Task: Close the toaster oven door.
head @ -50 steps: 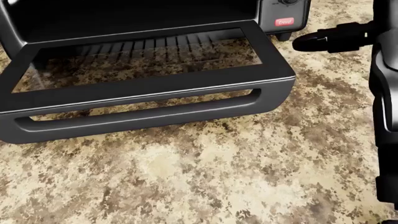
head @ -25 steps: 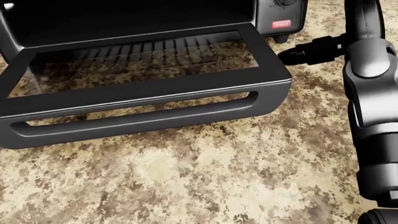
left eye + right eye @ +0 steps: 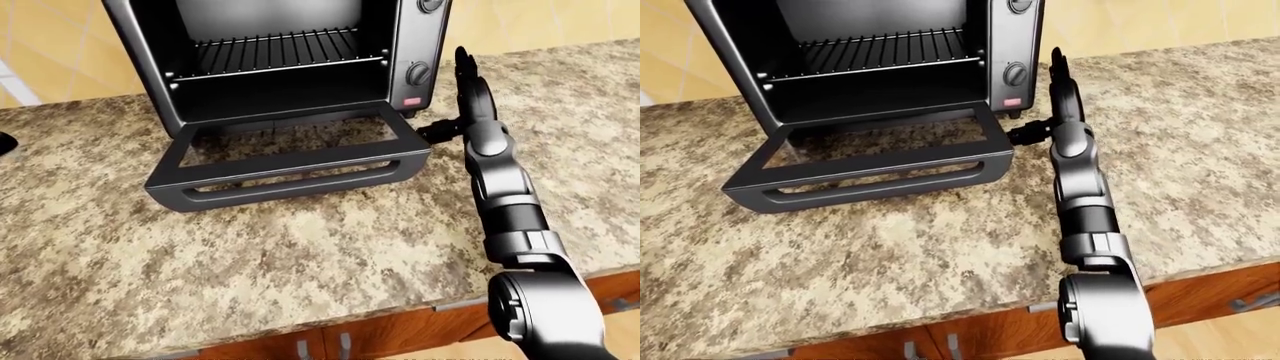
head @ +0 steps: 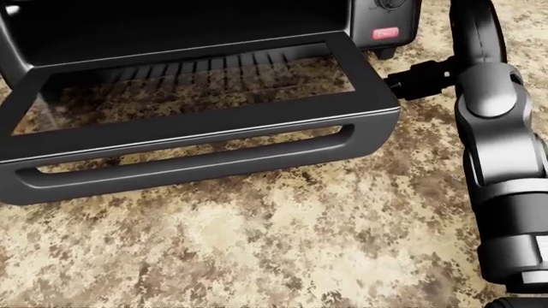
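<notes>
We see a black toaster oven [image 3: 280, 67] with a black-framed glass door [image 3: 290, 161] and a small red label [image 3: 411, 100]. Our right hand [image 3: 462, 90] is black, its forearm grey. The desk [image 3: 250, 255] is speckled tan-and-brown granite over reddish-brown cabinet fronts [image 3: 400, 337]; the wall [image 3: 1160, 22] is yellow.

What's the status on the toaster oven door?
Right robot hand open beside door's right edge. Toaster oven door fully down, not yet closed. Left not in view. Nothing blocking.
</notes>
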### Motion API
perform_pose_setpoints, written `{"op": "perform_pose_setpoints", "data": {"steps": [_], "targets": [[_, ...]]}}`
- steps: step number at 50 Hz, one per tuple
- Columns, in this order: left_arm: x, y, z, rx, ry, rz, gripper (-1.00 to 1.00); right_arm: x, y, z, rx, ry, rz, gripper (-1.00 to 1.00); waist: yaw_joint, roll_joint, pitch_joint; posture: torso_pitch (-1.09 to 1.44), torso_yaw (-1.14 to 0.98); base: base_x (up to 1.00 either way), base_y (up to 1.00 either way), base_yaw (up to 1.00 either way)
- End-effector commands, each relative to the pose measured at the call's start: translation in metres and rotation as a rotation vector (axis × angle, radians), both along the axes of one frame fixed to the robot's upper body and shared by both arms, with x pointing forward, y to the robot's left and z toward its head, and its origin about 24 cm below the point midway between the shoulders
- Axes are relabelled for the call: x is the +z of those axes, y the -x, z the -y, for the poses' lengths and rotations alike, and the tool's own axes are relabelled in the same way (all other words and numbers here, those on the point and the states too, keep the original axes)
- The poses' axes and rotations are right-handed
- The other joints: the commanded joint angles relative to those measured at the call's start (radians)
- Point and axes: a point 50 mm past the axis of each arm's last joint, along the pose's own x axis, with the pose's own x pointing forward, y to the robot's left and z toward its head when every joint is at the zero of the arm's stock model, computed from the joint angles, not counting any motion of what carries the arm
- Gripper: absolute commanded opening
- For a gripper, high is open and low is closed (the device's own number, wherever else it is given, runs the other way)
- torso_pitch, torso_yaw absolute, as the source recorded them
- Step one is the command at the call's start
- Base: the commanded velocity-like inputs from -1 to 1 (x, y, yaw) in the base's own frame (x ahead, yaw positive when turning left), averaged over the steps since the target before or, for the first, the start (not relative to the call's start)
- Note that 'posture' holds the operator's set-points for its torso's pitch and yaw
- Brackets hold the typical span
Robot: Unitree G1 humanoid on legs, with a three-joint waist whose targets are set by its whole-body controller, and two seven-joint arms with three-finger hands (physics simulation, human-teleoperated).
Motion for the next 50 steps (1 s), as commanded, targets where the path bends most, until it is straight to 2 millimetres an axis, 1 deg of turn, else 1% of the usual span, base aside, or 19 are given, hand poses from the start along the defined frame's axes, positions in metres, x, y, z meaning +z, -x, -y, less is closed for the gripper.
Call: {"op": "perform_pose_setpoints", "data": {"steps": [1, 5, 11, 15, 21, 25, 29, 30, 34, 37, 39, 50], "targets": [[0.017, 0.008, 0.003, 0.009, -0.05, 0.071, 1.0, 0.029, 0.001, -0.004, 0.021, 0.02, 0.105, 1.0, 0.0, 0.005, -0.025, 0.0, 0.0, 0.0, 0.0, 0.0], [0.017, 0.008, 0.002, 0.011, -0.049, 0.072, 1.0, 0.028, 0.003, -0.007, 0.032, 0.021, 0.108, 1.0, 0.0, 0.006, -0.025, 0.0, 0.0, 0.0, 0.0, 0.0], [0.018, 0.009, 0.002, 0.011, -0.049, 0.073, 1.0, 0.036, 0.001, -0.012, 0.028, 0.007, 0.126, 1.0, 0.0, 0.008, -0.024, 0.0, 0.0, 0.0, 0.0, 0.0], [0.018, 0.009, 0.002, 0.011, -0.048, 0.075, 1.0, 0.036, 0.001, -0.017, 0.037, -0.001, 0.128, 1.0, 0.0, 0.01, -0.025, 0.0, 0.0, 0.0, 0.0, 0.0], [0.018, 0.008, 0.002, 0.011, -0.048, 0.075, 1.0, 0.035, 0.003, -0.029, 0.078, 0.002, 0.141, 1.0, 0.0, 0.01, -0.026, 0.0, 0.0, 0.0, 0.0, 0.0], [0.017, 0.008, 0.002, 0.012, -0.047, 0.074, 1.0, 0.03, 0.007, -0.041, 0.127, 0.013, 0.138, 1.0, -0.001, 0.01, -0.026, 0.0, 0.0, 0.0, 0.0, 0.0], [0.018, 0.009, 0.001, 0.013, -0.047, 0.074, 1.0, 0.029, 0.01, -0.048, 0.153, 0.016, 0.138, 1.0, -0.005, 0.012, -0.026, 0.0, 0.0, 0.0, 0.0, 0.0], [0.018, 0.009, 0.001, 0.013, -0.047, 0.074, 1.0, 0.03, 0.011, -0.05, 0.167, 0.039, 0.155, 1.0, -0.006, 0.012, -0.026, 0.0, 0.0, 0.0, 0.0, 0.0], [0.018, 0.009, 0.001, 0.013, -0.047, 0.075, 1.0, 0.036, 0.013, -0.055, 0.189, 0.019, 0.159, 1.0, -0.008, 0.014, -0.026, 0.0, 0.0, 0.0, 0.0, 0.0], [0.018, 0.009, 0.001, 0.015, -0.047, 0.076, 1.0, 0.045, 0.016, -0.06, 0.211, -0.041, 0.165, 1.0, -0.008, 0.014, -0.025, 0.0, 0.0, 0.0, 0.0, 0.0], [0.019, 0.01, 0.001, 0.015, -0.047, 0.077, 1.0, 0.052, 0.017, -0.063, 0.222, -0.046, 0.174, 1.0, -0.009, 0.014, -0.025, 0.0, 0.0, 0.0, 0.0, 0.0], [0.02, 0.01, -0.001, 0.022, -0.044, 0.079, 1.0, 0.065, 0.018, -0.07, 0.247, -0.072, 0.205, 1.0, -0.015, 0.017, -0.018, 0.0, 0.0, 0.0, 0.0, 0.0]]}}
